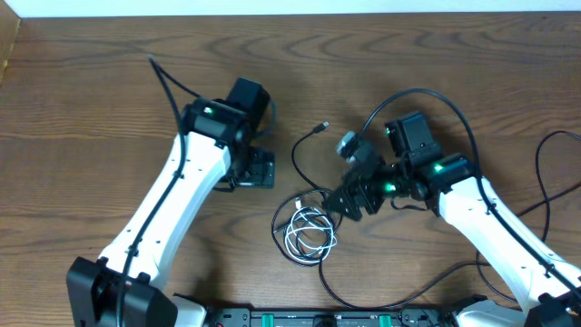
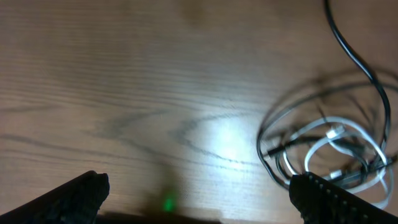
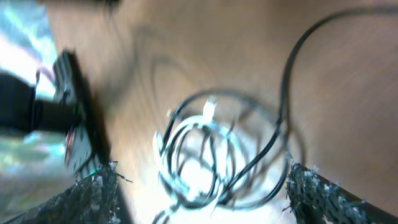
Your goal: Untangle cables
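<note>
Lying coiled on the worktop (image 1: 91, 91) in the overhead view, the white cable (image 1: 309, 234) sat inside loops of the black cable (image 1: 294, 156), the right fingers (image 1: 349, 202) just beside it. From the left wrist, the left fingers (image 2: 74, 199) stood apart and empty. From the right wrist, the right fingers stood apart, framing the tangle. Closing there could have pinched both cords and tightened it.

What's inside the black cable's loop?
The coiled white cable sits inside the black cable, on the wooden table. Which strand lies underneath at the crossings is too tangled to tell.
</note>
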### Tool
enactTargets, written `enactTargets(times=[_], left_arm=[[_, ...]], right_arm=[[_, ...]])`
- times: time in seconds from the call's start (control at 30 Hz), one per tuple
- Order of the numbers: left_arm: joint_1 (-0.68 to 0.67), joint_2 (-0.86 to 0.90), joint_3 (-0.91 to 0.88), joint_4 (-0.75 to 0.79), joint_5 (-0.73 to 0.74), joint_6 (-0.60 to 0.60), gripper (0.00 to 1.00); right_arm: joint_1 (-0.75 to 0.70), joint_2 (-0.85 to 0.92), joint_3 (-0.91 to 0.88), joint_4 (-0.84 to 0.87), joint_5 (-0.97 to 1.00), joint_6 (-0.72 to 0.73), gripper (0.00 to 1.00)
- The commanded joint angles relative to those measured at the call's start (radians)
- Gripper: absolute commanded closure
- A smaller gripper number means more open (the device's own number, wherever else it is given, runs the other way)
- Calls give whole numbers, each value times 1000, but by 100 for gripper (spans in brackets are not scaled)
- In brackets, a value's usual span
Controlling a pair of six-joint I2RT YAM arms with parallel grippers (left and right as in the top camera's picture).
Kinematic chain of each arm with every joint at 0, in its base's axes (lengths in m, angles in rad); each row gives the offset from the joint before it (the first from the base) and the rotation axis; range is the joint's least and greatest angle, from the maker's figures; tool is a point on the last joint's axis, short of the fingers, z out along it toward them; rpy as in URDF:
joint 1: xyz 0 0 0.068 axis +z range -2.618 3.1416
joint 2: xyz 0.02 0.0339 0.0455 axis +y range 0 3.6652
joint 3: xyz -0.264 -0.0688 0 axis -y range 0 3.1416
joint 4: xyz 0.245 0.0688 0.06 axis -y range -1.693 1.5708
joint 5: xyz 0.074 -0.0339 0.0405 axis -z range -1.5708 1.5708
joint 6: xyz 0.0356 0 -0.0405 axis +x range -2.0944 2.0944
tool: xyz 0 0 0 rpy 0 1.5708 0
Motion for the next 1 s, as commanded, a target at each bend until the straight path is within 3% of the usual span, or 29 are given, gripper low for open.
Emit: enactTargets(times=[0.0,0.23,0.53,0.9,0.97], left_arm=[[50,-3,13,11,-43,-78,2],[133,-3,13,39,-43,-85,2],[172,-3,12,46,-87,-85,2],[174,-3,12,49,-91,-85,2],[174,-3,12,49,-91,-85,2]], right_arm=[[34,6,6,-65,-31,-145,16],[150,6,3,-126,-24,-235,19],[280,8,-30,-108,173,-230,23],[304,8,-132,81,273,-149,25],[305,8,-143,109,272,-140,32]])
